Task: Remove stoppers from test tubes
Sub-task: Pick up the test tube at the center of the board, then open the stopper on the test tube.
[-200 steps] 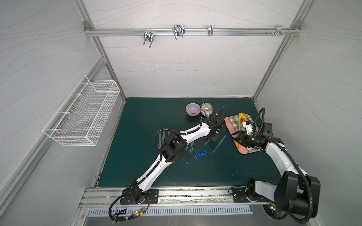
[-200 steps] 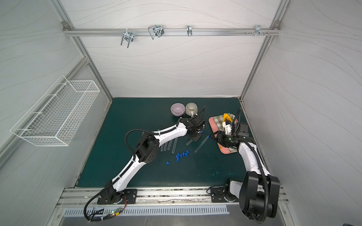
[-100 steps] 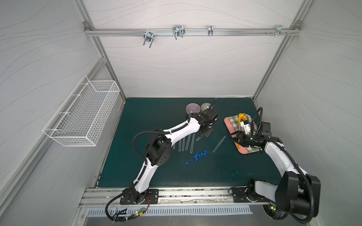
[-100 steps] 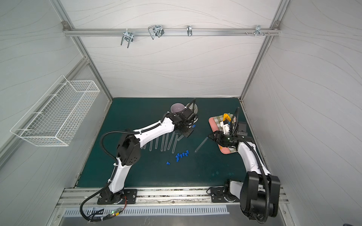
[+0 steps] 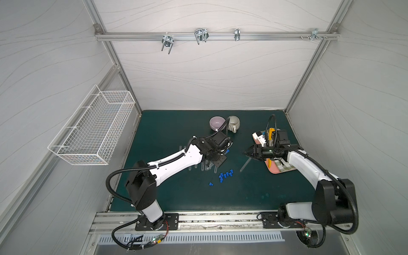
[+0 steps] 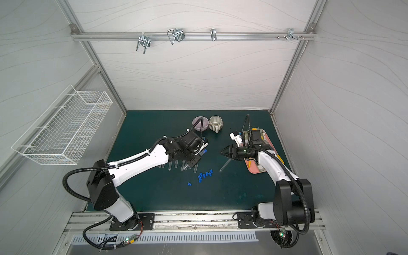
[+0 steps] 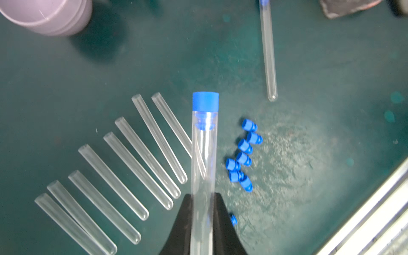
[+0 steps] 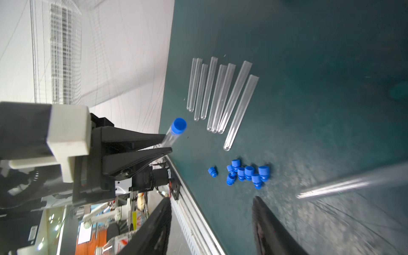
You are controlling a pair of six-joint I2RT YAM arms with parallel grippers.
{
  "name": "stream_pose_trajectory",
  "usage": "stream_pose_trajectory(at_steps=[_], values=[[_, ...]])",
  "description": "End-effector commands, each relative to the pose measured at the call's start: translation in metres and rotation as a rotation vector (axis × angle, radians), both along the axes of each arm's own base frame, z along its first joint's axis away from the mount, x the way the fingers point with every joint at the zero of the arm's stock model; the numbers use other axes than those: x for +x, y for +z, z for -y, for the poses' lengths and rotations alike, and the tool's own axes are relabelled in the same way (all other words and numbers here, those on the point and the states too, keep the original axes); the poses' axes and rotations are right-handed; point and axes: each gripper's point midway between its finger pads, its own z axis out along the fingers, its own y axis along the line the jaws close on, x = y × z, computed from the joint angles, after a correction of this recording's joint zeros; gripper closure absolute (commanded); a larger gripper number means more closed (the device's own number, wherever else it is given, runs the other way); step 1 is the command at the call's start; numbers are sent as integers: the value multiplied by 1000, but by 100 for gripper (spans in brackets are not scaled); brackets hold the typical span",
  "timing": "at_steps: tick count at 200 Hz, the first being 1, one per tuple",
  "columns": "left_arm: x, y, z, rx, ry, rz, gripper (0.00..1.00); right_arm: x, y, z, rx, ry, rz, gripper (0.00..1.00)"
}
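Note:
My left gripper point(image 7: 202, 196) is shut on a clear test tube point(image 7: 204, 154) that has a blue stopper point(image 7: 205, 101) in its mouth. It holds the tube above the mat, over a row of several empty test tubes point(image 7: 132, 167) point(image 8: 220, 95). In both top views this stopper point(image 5: 227, 151) point(image 6: 204, 151) points toward my right gripper point(image 5: 244, 152) point(image 6: 221, 152). The right gripper point(image 8: 212, 198) is open and empty, a short way from the stopper point(image 8: 178, 125). Several loose stoppers point(image 5: 225, 175) point(image 8: 247, 173) lie in a pile. Another tube point(image 5: 244, 165) point(image 7: 268, 50) lies alone below the right gripper.
A purple bowl point(image 5: 217, 123) and a ribbed mug point(image 5: 233, 124) stand at the back of the green mat. A pink tray point(image 5: 280, 167) with a checked cloth and yellow-handled tools sits at the right under my right arm. A wire basket point(image 5: 95, 128) hangs on the left wall.
My left gripper has drawn back from the right side and the bowls, now over the tube row with its tube. My right gripper has moved left toward it.

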Motion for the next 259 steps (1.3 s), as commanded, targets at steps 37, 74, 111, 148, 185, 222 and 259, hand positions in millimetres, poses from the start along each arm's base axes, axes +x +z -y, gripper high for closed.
stream_pose_trajectory(at_steps=[37,74,111,148,185,222,259], values=[[-13,20,-12,-67,-44,75,89,-15,10,-32,84,143,-15,41],[-15,15,-11,-71,-48,66,89,-22,13,-44,116,192,-30,42],[-18,15,-10,-84,-58,56,89,-25,12,-46,131,208,-46,43],[-23,16,-9,-96,-78,41,89,-26,14,-50,166,227,-59,45],[-29,15,-7,-119,-93,22,89,-29,20,-59,215,271,-66,46],[-31,12,-4,-130,-110,13,89,-33,19,-69,233,310,-76,48],[-38,15,2,-161,-143,-6,89,-34,17,-76,227,331,-79,50]])
